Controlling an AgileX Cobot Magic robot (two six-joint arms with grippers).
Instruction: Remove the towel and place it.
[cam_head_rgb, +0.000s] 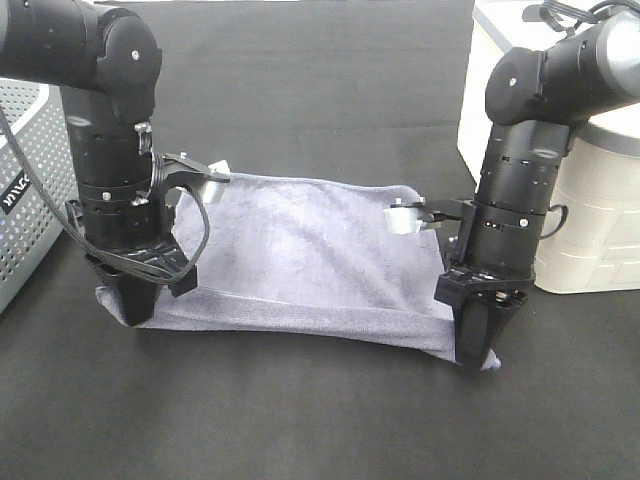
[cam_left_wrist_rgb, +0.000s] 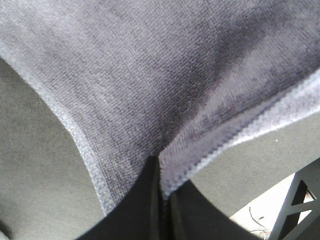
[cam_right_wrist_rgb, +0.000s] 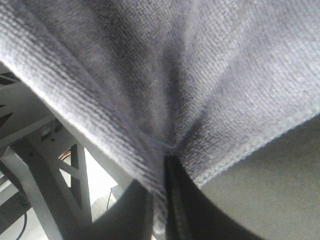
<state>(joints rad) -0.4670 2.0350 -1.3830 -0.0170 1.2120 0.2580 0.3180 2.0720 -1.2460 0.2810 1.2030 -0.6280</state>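
The greyish-lavender towel hangs stretched between my two grippers above the black table, sagging a little in the middle. My left gripper is shut on its near left corner. My right gripper is shut on its near right corner. In the left wrist view the towel fills the frame and its stitched hem runs into the shut fingertips. In the right wrist view the towel bunches into folds where the shut fingertips pinch it. The white tag is not visible.
A grey perforated basket stands at the left edge. A white lidded container stands at the right, close behind my right arm. The black table surface lies in front of and behind the towel.
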